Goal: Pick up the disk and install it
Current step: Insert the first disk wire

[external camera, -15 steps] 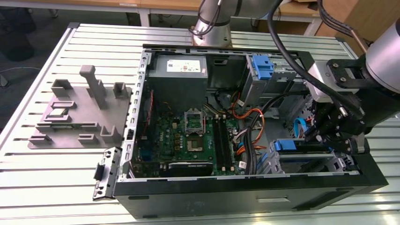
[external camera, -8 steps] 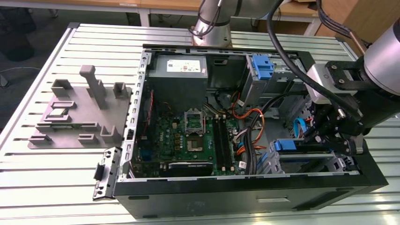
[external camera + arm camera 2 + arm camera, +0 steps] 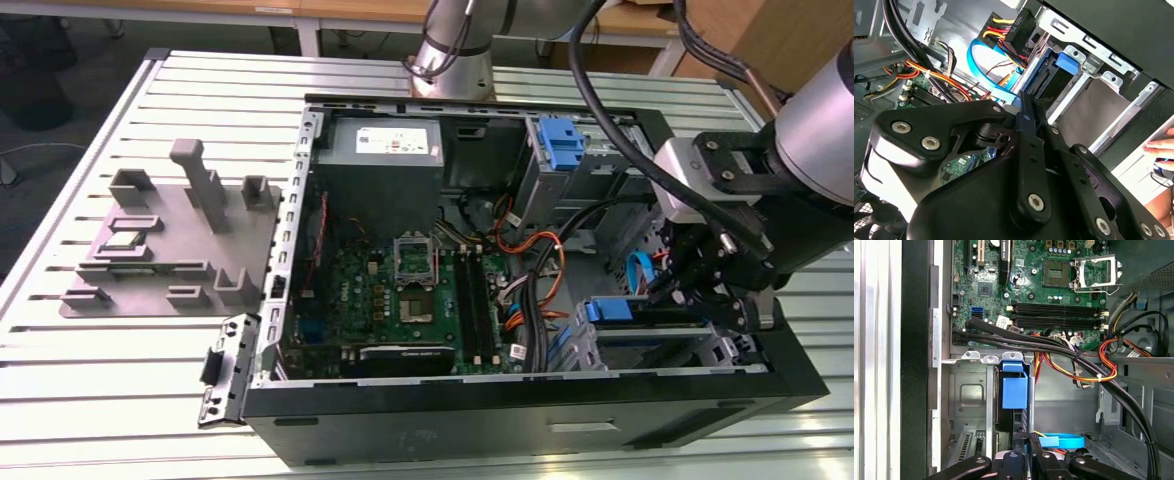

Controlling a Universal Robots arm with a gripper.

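Observation:
The disk [image 3: 625,311] sits on edge in the metal drive cage [image 3: 667,345] at the exterior view's right front corner of the open computer case, its blue bracket showing. In the first wrist view the disk [image 3: 1015,390] fills a cage slot. My gripper [image 3: 697,300] hovers just above that cage. In the second wrist view my gripper [image 3: 1021,100] has its fingers drawn together, with the tips at the exposed end of the disk [image 3: 1040,82]. In the first wrist view my gripper [image 3: 1028,452] is right at the disk's dark edge. The tips pinch that edge.
Black, orange and yellow cables [image 3: 1079,365] and a blue flat cable [image 3: 989,82] run beside the cage. A second blue bracket [image 3: 561,145] sits in the upper bay, beside the grey power supply [image 3: 387,145]. A grey fixture plate [image 3: 160,240] lies left of the case. A person's hand [image 3: 1160,145] rests outside it.

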